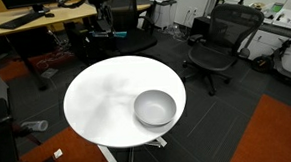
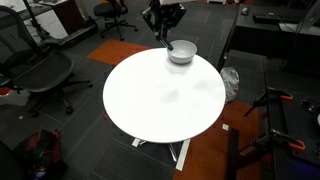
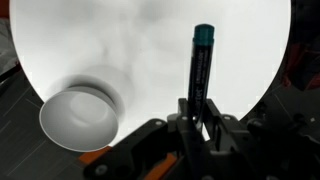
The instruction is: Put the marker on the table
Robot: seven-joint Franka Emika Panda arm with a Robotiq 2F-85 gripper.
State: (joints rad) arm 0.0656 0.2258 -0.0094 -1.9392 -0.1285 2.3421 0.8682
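Observation:
In the wrist view my gripper (image 3: 198, 112) is shut on the marker (image 3: 201, 62), a thin dark stick with a teal tip that points away from the jaws. It is held above the round white table (image 3: 150, 45). The grey bowl (image 3: 78, 120) stands on the table to the left of the marker and looks empty. In an exterior view the gripper (image 2: 163, 24) hangs above the table's far edge (image 2: 130, 70), just beside the bowl (image 2: 181, 51). In an exterior view the bowl (image 1: 155, 109) sits on the table (image 1: 101, 98), and the gripper is at the top of the frame.
Black office chairs (image 1: 222, 42) (image 2: 45, 72) stand around the table. A wooden desk with monitors (image 1: 42, 16) is at the back. There is orange carpet (image 1: 278, 134) on the floor, and dark stands (image 2: 280, 110) are beside the table.

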